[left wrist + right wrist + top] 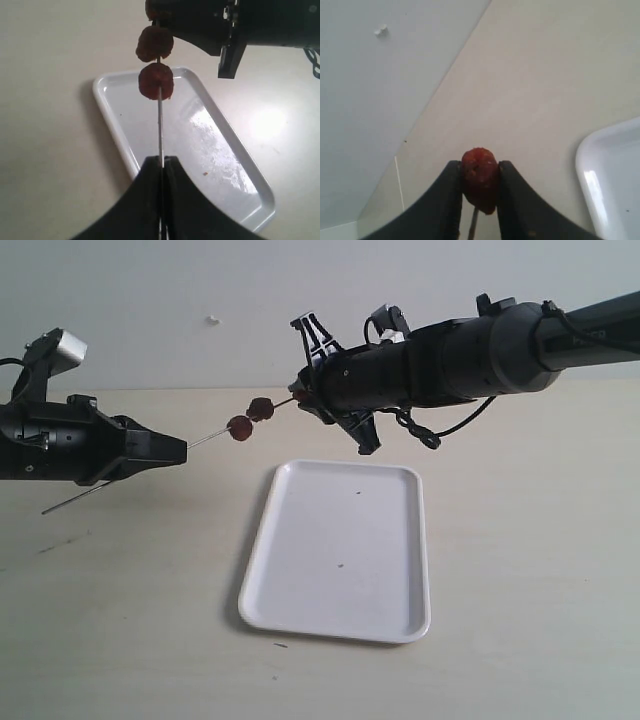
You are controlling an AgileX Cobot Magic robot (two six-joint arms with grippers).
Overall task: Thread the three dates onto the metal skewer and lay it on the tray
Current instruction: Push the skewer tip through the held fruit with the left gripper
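My left gripper (183, 450) is shut on the thin metal skewer (207, 438), held in the air above and left of the white tray (340, 550). Two dates (240, 428) (260, 408) sit on the rod between my grippers. In the left wrist view the skewer (160, 125) runs from the closed jaws (162, 159) up through both dates (156, 82) (154, 43). My right gripper (300, 396) is shut on the third date (480, 179) at the skewer's far end. The rod (474, 225) meets that date from below in the right wrist view.
The skewer's rear end (70, 502) sticks out behind my left gripper, high over the beige table (520, 540). The tray holds only a few dark specks (341, 565). A pale wall (200, 300) rises behind the table.
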